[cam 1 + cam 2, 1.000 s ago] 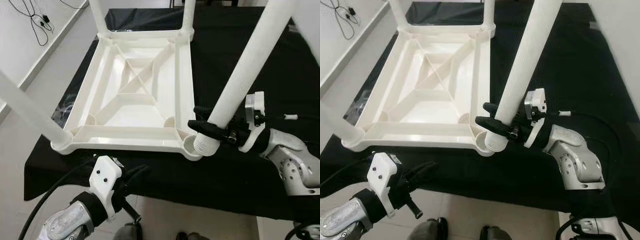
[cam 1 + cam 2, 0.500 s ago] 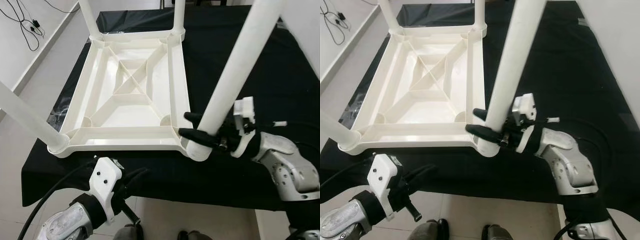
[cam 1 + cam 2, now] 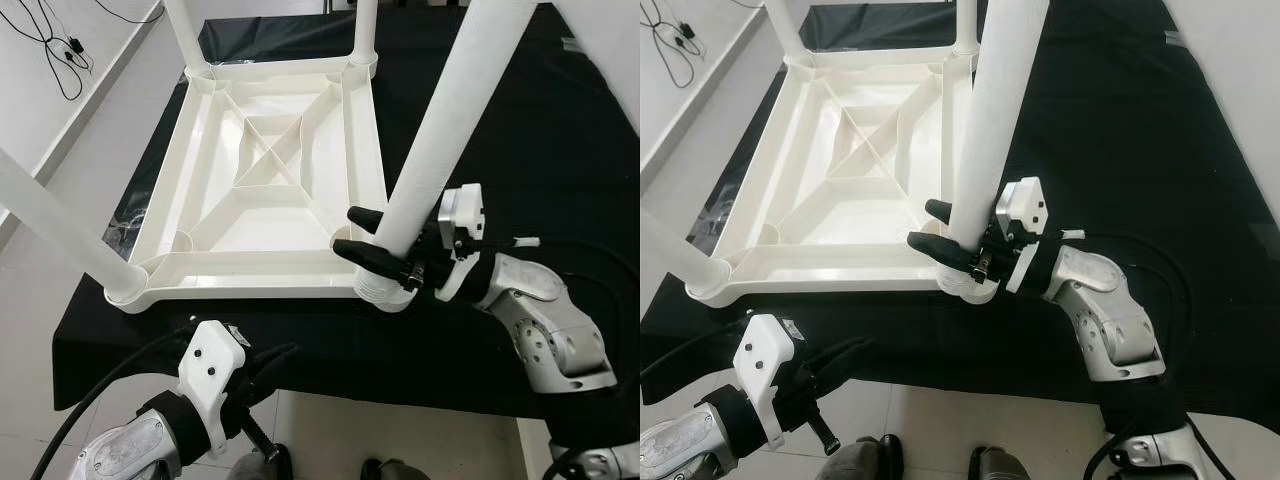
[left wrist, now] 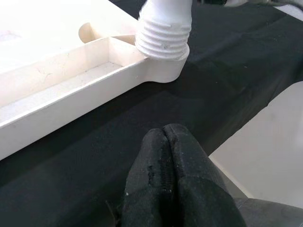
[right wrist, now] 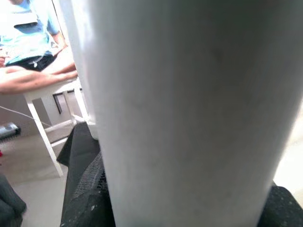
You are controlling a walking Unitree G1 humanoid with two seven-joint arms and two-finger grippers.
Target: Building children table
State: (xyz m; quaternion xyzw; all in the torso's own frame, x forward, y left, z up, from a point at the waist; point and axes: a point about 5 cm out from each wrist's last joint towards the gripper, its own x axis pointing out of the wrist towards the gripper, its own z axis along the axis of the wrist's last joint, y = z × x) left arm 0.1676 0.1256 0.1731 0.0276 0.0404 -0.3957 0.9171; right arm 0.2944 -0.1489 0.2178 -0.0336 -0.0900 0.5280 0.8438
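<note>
Black-draped counter (image 3: 560, 130): right gripper (image 3: 378, 252) clamps the leg (image 3: 440, 140) over the tabletop (image 3: 262, 180) corner socket; tilt risks cross-threading. Left gripper (image 4: 166, 156) closed, idle.

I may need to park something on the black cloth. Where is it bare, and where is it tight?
Bare black cloth lies to the right of the upturned tabletop, beyond the right gripper. A narrow strip runs between the tabletop's near edge and the cloth's edge. It is crowded at the near right corner, where the right gripper holds the leg over its socket.
</note>
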